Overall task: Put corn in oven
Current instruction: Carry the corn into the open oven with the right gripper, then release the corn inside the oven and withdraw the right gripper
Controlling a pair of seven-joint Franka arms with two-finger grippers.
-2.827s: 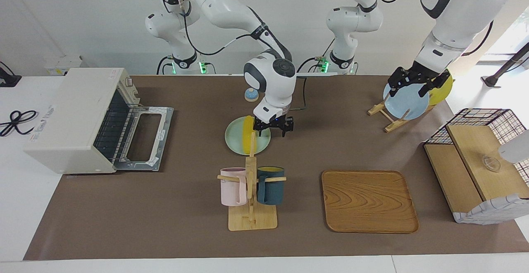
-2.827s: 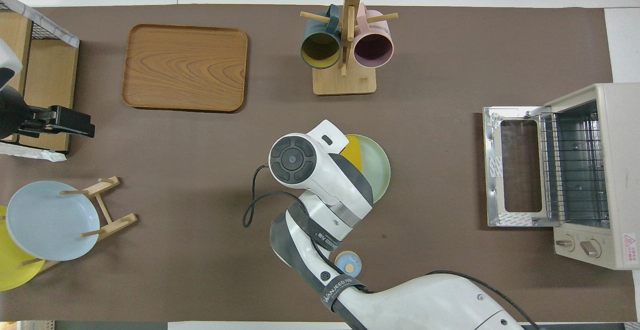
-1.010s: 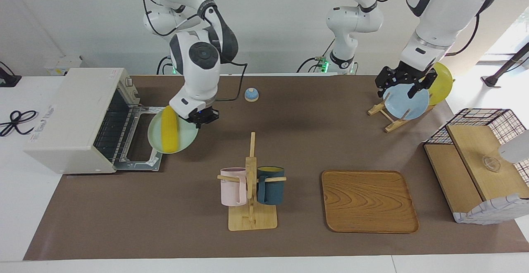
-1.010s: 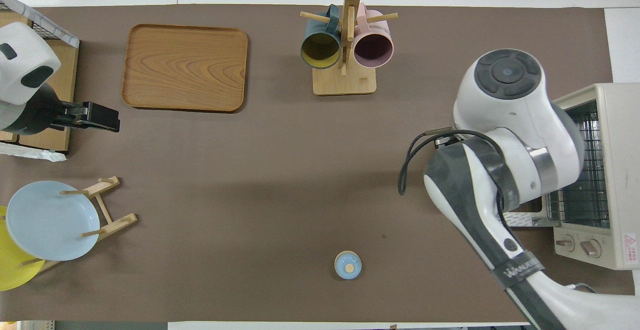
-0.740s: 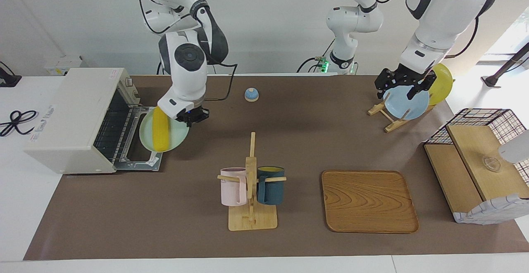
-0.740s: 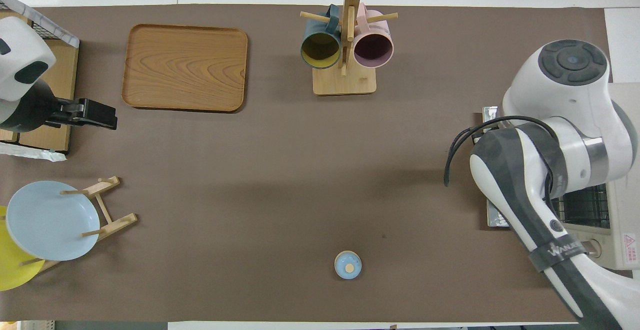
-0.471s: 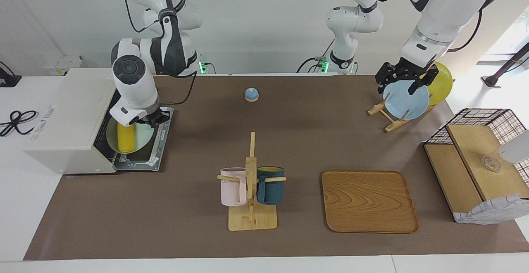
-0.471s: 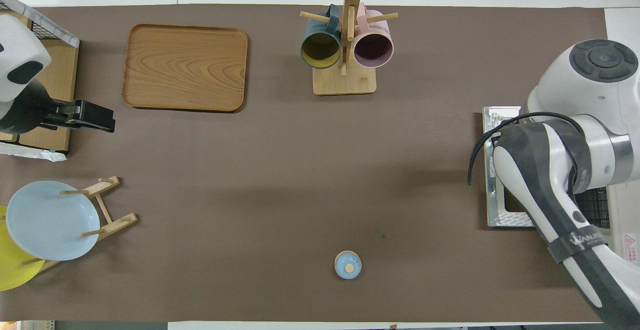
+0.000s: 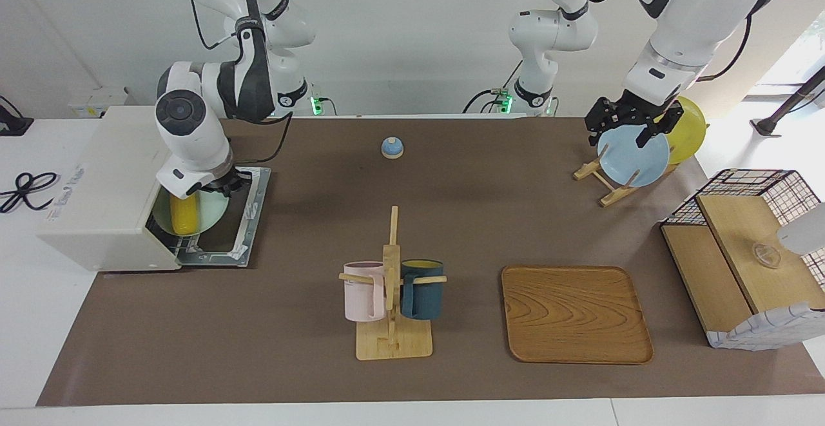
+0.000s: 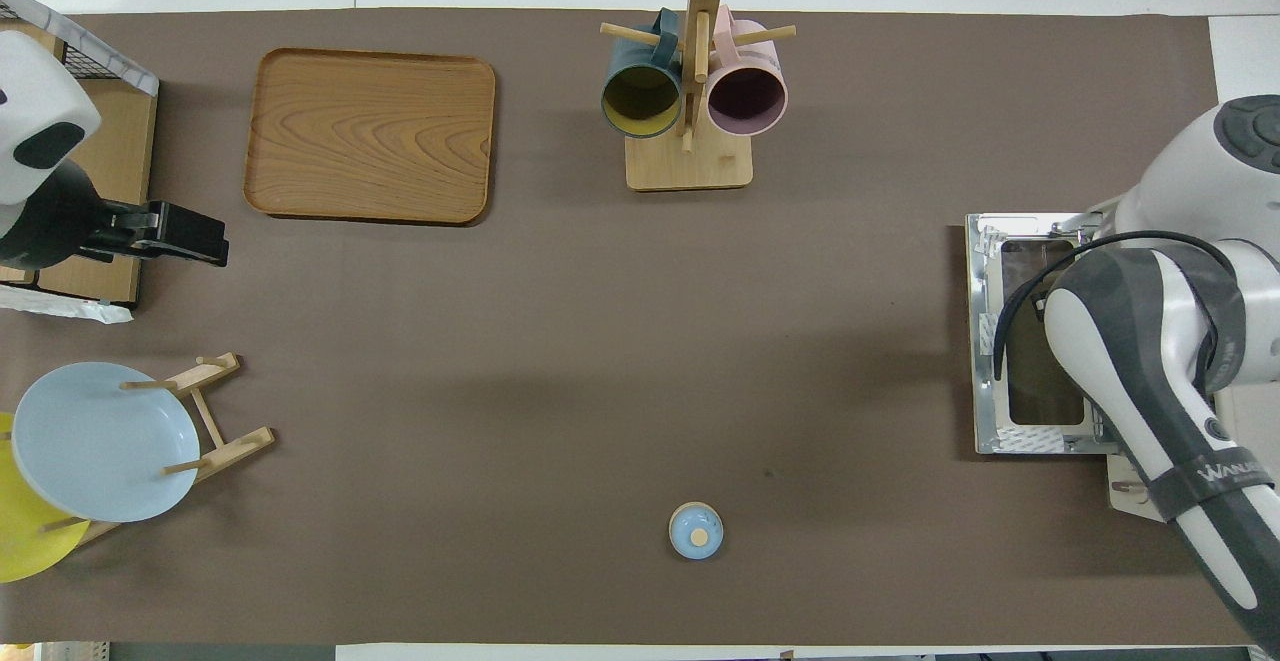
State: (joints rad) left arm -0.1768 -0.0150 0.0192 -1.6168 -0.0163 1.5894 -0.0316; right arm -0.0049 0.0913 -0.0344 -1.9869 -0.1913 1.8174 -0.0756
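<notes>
- The smooth bright yellow toy corn cob [image 9: 183, 214] lies on a round pale green plate [image 9: 209, 215].
- The plate with the corn sits in the mouth of the boxy off-white toaster oven [image 9: 109, 184], above its dark glass door [image 9: 232, 220], which is folded down flat on the table.
- The right gripper [image 9: 222, 186] has its fingers squeezed together on the edge of the pale green plate, on the side away from the oven. It holds the plate, not the corn.
- The overhead view shows only the right arm over the oven; the corn is hidden there.
- The corn looks light and hard, like plastic. It looks smooth and round, so I think it can roll or slide on the plate if the plate tips.
- So the plate should stay flat. Holding the plate by its rim looks like a good way, because the corn is slippery to pinch.
- If a gripper took the corn itself, the thick middle would be best, not the thin ends.
- The plate looks stiff and could chip if it bumps the wire rack, so it should go in slowly.
- The left gripper [image 9: 630, 125] waits in the air between a wooden tray and a round light blue plate [image 9: 632, 158] in a wooden plate stand [image 9: 596, 174]. Its fingers are spread wide and hold nothing.
</notes>
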